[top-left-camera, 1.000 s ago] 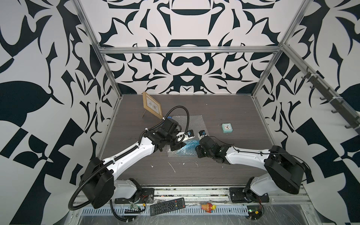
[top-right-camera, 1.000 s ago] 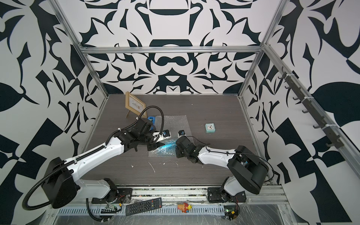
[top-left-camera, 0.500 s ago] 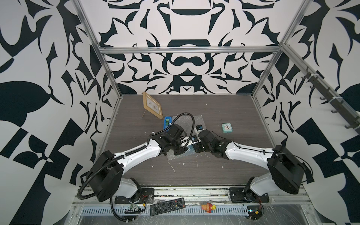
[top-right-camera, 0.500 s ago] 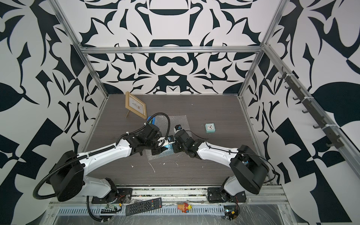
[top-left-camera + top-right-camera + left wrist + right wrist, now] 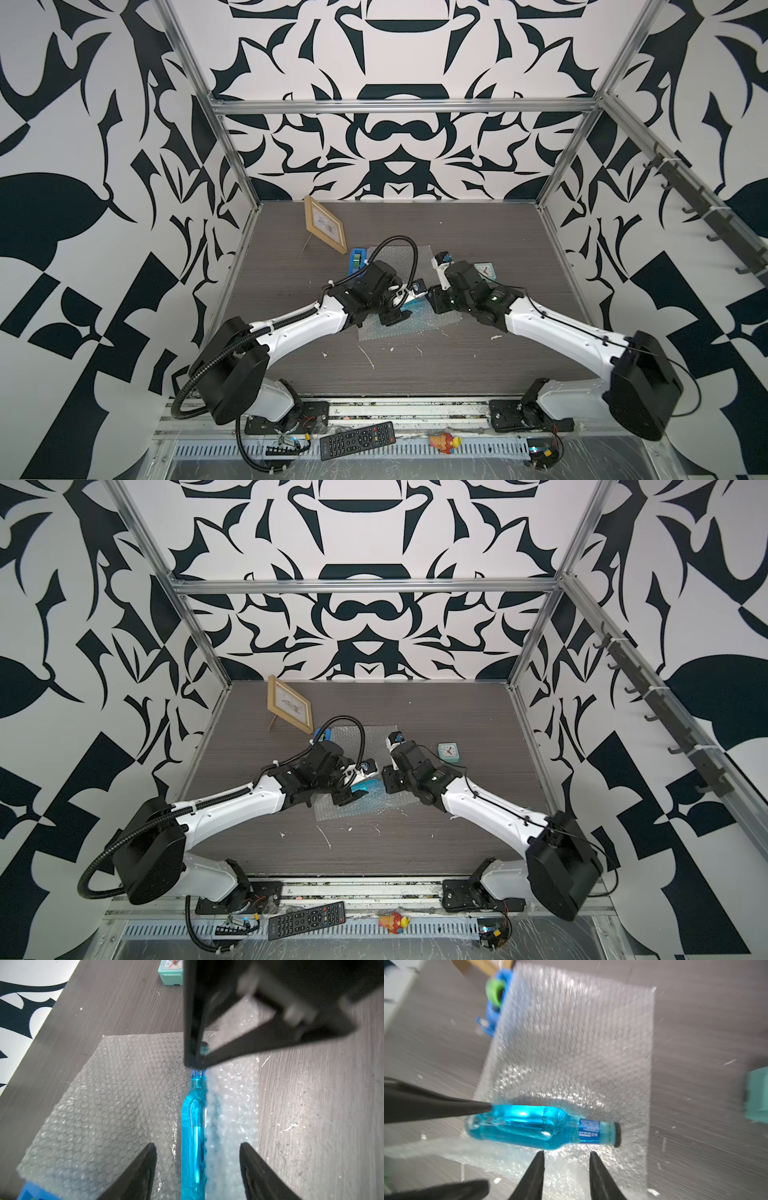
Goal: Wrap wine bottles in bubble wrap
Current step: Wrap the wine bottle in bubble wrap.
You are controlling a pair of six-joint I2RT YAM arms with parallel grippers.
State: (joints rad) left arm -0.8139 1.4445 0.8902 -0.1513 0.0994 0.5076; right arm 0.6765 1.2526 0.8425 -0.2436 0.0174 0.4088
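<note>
While both arms lean in over the bubble wrap (image 5: 398, 258), I see the bottle (image 5: 529, 1126) of bright blue liquid lying on its side on the sheet. It sits close to the sheet's edge nearest the arm bases, and its black cap is turned toward the sheet's clock-side edge.

The left end effector (image 5: 197, 1144) stands wide at the bottle's base end, one finger on either side. In the right wrist view, one of those fingertips meets the bottle's base and the other sits clear of it.

The right end effector (image 5: 567, 1152) hovers over the strip of wrap between the bottle's shoulder and the sheet's near edge. Its fingers are a narrow gap apart, and I can make out nothing gripped between them. That strip is rumpled up against the bottle's side, while the rest of the sheet lies flat on the grey counter (image 5: 286, 286).

A blue tape dispenser (image 5: 357, 258) sits just beside the sheet's far corner on the left arm's side. A small mint clock (image 5: 485, 271) stands apart from the sheet's opposite edge. A wooden picture frame (image 5: 325, 224) is propped beyond the dispenser, farther from the sheet.
</note>
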